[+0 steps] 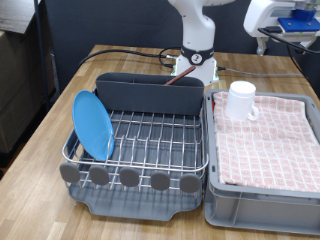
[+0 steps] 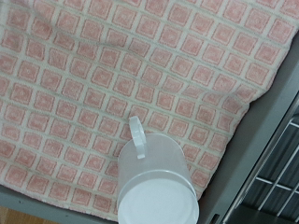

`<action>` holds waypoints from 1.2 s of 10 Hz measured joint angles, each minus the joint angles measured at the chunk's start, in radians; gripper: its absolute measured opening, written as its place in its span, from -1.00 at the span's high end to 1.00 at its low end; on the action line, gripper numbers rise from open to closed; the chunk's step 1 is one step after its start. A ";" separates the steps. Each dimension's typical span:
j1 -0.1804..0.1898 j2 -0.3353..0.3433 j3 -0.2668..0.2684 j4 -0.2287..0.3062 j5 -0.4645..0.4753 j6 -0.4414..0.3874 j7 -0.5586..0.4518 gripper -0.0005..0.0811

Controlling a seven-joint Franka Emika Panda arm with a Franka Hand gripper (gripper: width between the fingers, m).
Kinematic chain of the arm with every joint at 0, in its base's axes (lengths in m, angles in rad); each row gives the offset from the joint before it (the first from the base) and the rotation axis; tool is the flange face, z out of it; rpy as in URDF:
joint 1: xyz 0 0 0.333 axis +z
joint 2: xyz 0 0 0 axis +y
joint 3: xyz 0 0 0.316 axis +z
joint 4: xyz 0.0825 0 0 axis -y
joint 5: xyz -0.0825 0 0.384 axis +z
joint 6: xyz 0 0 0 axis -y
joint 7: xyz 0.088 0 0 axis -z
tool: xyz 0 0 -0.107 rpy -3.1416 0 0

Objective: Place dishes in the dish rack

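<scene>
The silver wire dish rack (image 1: 150,135) stands on the wooden table, with its dark grey back compartment (image 1: 150,92) behind. The light-blue plate (image 1: 93,125) stands on edge in the rack at the exterior view's left. A thin reddish-brown piece, probably the wooden spoon (image 1: 183,80), shows at the back compartment's rim. The white mug (image 1: 241,99) sits mouth-down on the red-checked cloth (image 1: 270,140). In the wrist view the mug (image 2: 157,182) is seen from above, with its handle (image 2: 137,140) over the cloth (image 2: 112,65). The gripper shows at the exterior view's top right, above the bin.
The cloth lies on a grey bin (image 1: 260,200) right of the rack. The bin's edge (image 2: 257,121) and the rack's wires (image 2: 278,177) show in the wrist view. The robot's base (image 1: 196,50) stands behind the rack, with cables beside it.
</scene>
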 joint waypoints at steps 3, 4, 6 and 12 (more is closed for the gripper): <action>0.000 0.064 0.018 0.037 -0.006 -0.100 -0.011 -0.98; 0.000 0.098 0.022 0.045 -0.008 -0.101 -0.017 -0.98; 0.000 0.166 0.028 0.051 -0.008 -0.075 -0.018 -0.98; 0.000 0.297 0.033 0.022 -0.008 0.074 -0.039 -0.98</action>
